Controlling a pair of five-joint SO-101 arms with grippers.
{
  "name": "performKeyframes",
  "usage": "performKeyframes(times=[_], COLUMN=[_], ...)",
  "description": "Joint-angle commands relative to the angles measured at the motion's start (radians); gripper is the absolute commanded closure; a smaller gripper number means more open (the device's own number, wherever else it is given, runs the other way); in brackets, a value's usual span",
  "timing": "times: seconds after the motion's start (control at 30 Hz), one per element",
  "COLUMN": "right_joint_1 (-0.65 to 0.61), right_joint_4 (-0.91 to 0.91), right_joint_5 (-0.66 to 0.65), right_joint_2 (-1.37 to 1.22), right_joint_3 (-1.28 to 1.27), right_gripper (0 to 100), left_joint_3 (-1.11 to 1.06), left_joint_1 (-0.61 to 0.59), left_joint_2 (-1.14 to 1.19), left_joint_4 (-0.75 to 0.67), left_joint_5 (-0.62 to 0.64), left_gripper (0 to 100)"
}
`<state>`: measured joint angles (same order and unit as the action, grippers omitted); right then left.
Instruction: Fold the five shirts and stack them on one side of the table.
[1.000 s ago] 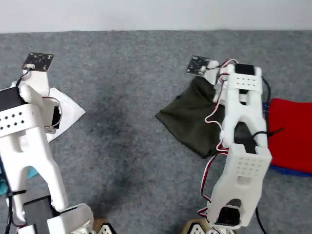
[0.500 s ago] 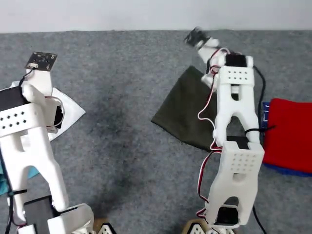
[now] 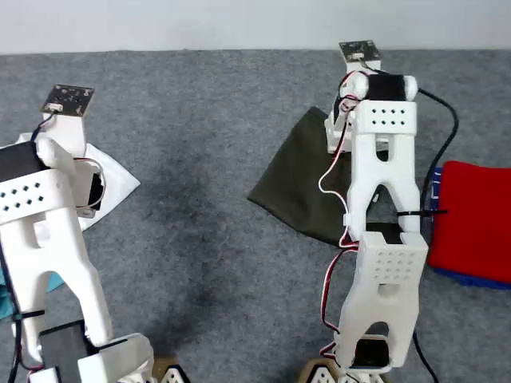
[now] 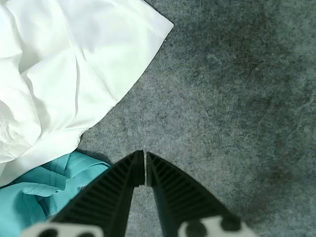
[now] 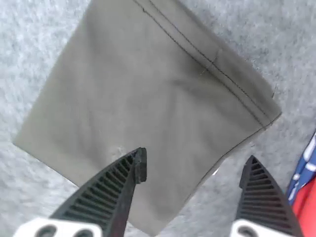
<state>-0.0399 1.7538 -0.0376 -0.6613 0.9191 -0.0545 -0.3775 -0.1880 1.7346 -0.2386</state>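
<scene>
- Fingers (image 5: 123,182) of the right gripper (image 5: 196,170) stand wide apart and hold nothing, hanging over the folded olive shirt (image 5: 148,113), which lies right of centre in the high view.
- Left gripper (image 4: 145,165) has its fingers pressed together, empty, above the grey counter (image 4: 237,98) just beside a white shirt (image 4: 59,74) and a teal shirt (image 4: 34,197).
- Seen from the right wrist, the olive shirt's stitched hem is plain, with a strip of counter between it and a blue cloth (image 5: 308,163); from above, the arm covers that gap.
- High view places the white shirt at the left edge and a red shirt (image 3: 475,219) on the blue cloth at the right edge.
</scene>
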Motion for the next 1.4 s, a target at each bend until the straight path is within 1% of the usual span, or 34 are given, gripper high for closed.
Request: performKeyframes(times=[0.0,0.1,0.23,0.3,0.47,0.8,0.9,0.97,1.03,1.13,1.2,1.27,1.37], right_joint_1=[-0.007,-0.015,-0.038,-0.041,-0.024,-0.004,0.027,0.042,0.056,0.059,0.059,0.071,0.097], right_joint_4=[0.045,0.044,0.039,0.036,-0.03,-0.15,-0.136,-0.108,-0.097,-0.065,-0.047,-0.019,0.044], right_joint_5=[0.132,0.196,0.261,0.276,0.307,0.358,0.396,0.39,0.354,0.258,0.17,0.1,0.043], right_joint_2=[0.025,0.087,0.151,0.137,0.025,-0.3,-0.341,-0.358,-0.377,-0.394,-0.392,-0.378,-0.326], right_joint_3=[0.035,-0.029,-0.117,-0.124,-0.126,-0.126,-0.095,-0.06,-0.044,-0.018,0.0,0.014,0.074], right_gripper=[69.7,69.4,63.7,63.3,63.3,63.4,63.9,68.1,76.4,91.3,98.4,98.5,98.7], left_joint_3=[0.007,0.007,0.007,0.007,0.007,0.008,0.008,0.008,0.008,0.008,0.008,0.008,0.008], left_joint_1=[0.006,0.006,0.006,0.006,0.006,0.006,0.006,0.006,0.006,0.006,0.006,0.006,0.006], left_joint_2=[-0.041,-0.043,-0.043,-0.041,-0.044,-0.044,-0.044,-0.044,-0.044,-0.044,-0.044,-0.046,-0.046], left_joint_4=[0.018,0.018,0.02,0.02,0.02,0.02,0.02,0.02,0.02,0.02,0.02,0.02,0.02], left_joint_5=[-0.012,-0.012,-0.012,-0.012,-0.012,-0.011,-0.006,-0.005,-0.005,-0.003,-0.003,-0.003,-0.003], left_gripper=[99,99,99,99,99,99,99,99,99,99,99,99,99])
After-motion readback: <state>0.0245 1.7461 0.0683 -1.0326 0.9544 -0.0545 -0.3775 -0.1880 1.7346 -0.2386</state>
